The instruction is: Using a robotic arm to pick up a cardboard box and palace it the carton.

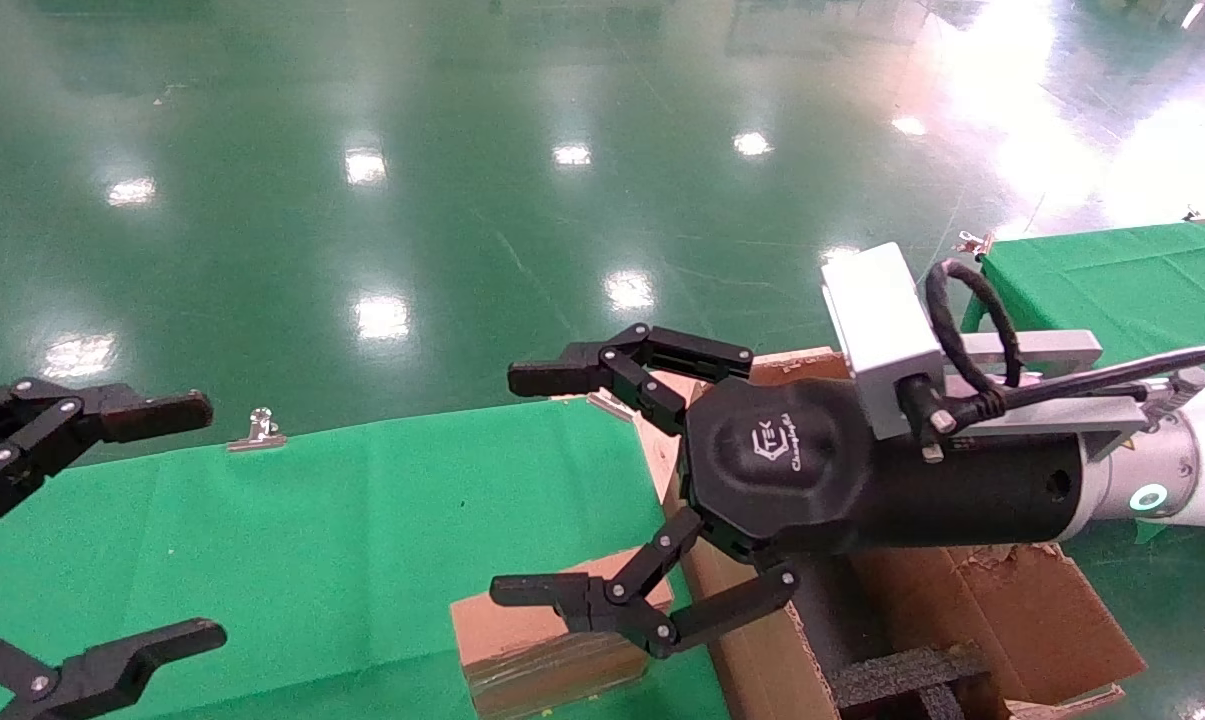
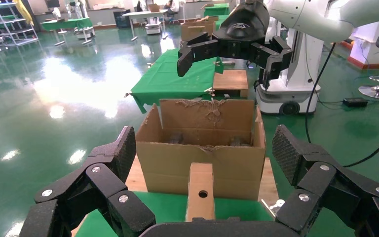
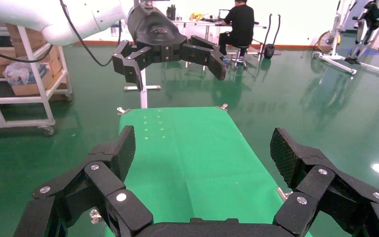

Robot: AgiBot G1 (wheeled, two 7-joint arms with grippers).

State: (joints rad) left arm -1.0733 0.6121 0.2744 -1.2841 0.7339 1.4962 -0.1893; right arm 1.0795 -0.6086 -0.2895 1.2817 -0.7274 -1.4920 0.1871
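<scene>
The small flat cardboard box (image 1: 552, 650) lies on the green table at the front, against the carton's (image 1: 1002, 610) left wall. My right gripper (image 1: 522, 485), on the white arm with the green ring light, is open and empty; it hovers above the box, its lower finger high above the box top. In the left wrist view the box (image 2: 200, 190) shows its round hole, with the carton (image 2: 202, 158) and its black foam behind it and the right gripper (image 2: 232, 54) above. My left gripper (image 1: 194, 522) is open and empty at the left edge.
The green cloth table (image 1: 312, 540) stretches left of the box, with a metal clip (image 1: 255, 432) on its far edge. A second green table (image 1: 1122, 270) stands at the back right. The right wrist view shows only bare cloth (image 3: 187, 158) and the left gripper (image 3: 170, 54) beyond.
</scene>
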